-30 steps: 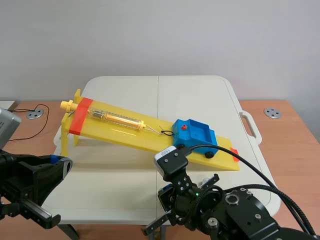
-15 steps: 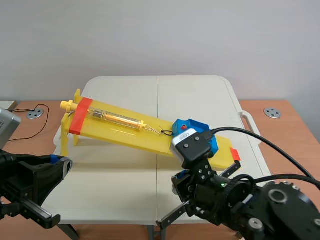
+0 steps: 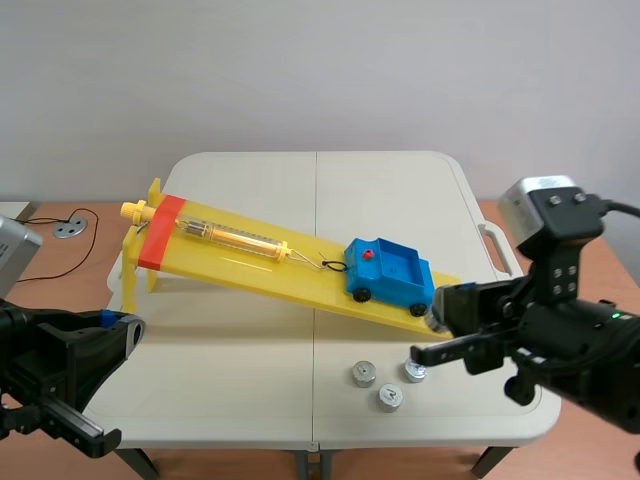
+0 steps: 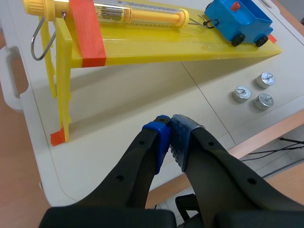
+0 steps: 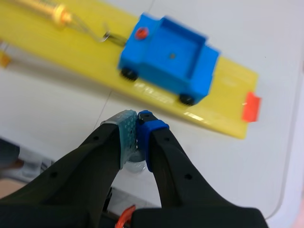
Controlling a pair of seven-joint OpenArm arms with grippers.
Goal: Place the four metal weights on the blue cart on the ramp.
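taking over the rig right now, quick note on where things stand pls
Grippers: left gripper shut on nothing, low over the table at its near left, away from the job's things. The right gripper is shut on one metal weight, held up off the table.
Things: blue cart sits low on the yellow ramp, bed empty. Second weight and third weight lie on the table, as does the fourth.
Done: nothing loaded.
Left: all four onto the cart.
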